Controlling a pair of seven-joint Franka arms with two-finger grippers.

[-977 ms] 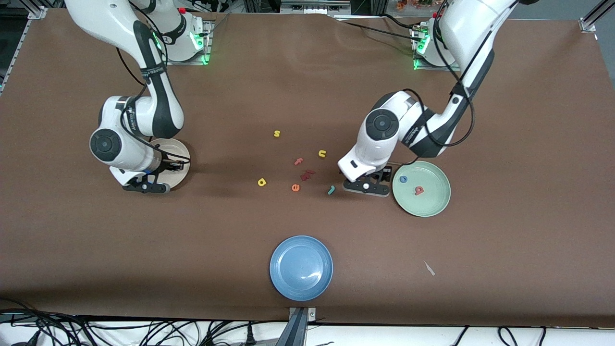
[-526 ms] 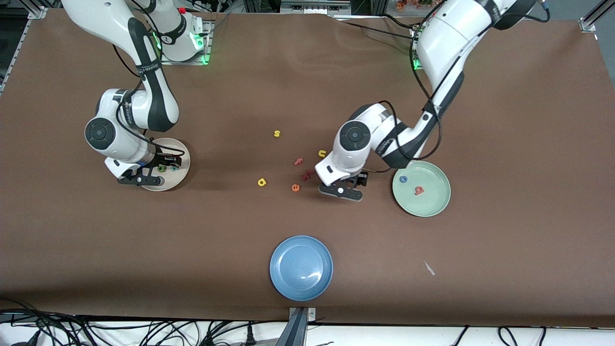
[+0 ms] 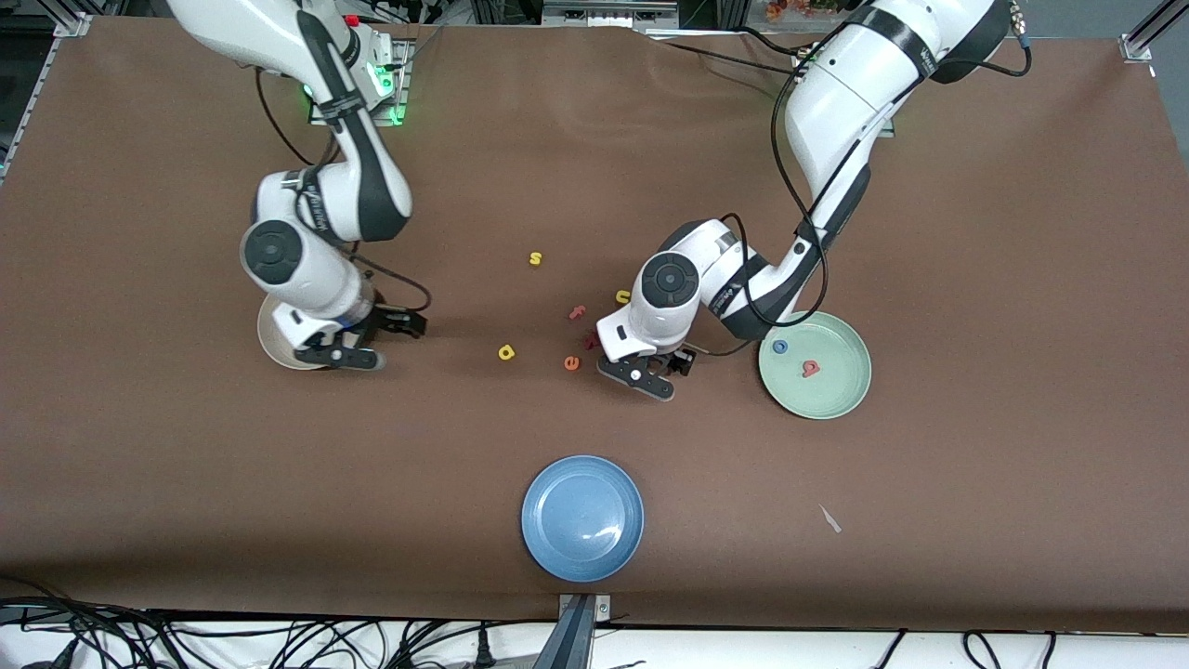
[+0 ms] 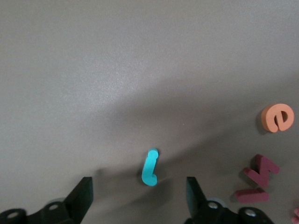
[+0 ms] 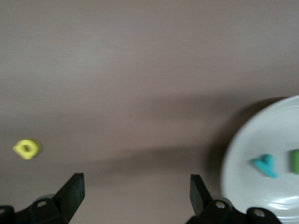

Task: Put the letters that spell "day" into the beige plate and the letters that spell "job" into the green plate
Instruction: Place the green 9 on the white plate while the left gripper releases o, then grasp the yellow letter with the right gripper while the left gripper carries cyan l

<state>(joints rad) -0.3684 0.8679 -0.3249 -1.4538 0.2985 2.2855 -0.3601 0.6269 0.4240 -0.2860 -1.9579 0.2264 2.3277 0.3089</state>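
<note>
The teal j [image 4: 150,167] lies flat on the brown table, just ahead of my open left gripper [image 4: 139,198] and between the lines of its two fingers; in the front view the left gripper [image 3: 664,365] hides it. The green plate [image 3: 836,395] holds the blue o [image 3: 780,347] and the red b [image 3: 811,369]. My right gripper [image 3: 367,339] is open and holds nothing, at the beige plate's [image 3: 271,342] edge toward the table's middle. In the right wrist view that plate [image 5: 252,186] holds the teal y [image 5: 265,165] and the green d [image 5: 294,161]. The yellow a [image 3: 506,352] lies on the table.
An orange e [image 3: 571,363], dark red letters [image 3: 590,339], a pink f [image 3: 578,312], a yellow u [image 3: 622,296] and a yellow s [image 3: 535,258] are scattered mid-table. A blue plate [image 3: 582,518] sits nearest the front camera.
My right gripper opened over the beige plate and moved off it toward the table's middle. My left gripper travelled from beside the green plate to over the teal j.
</note>
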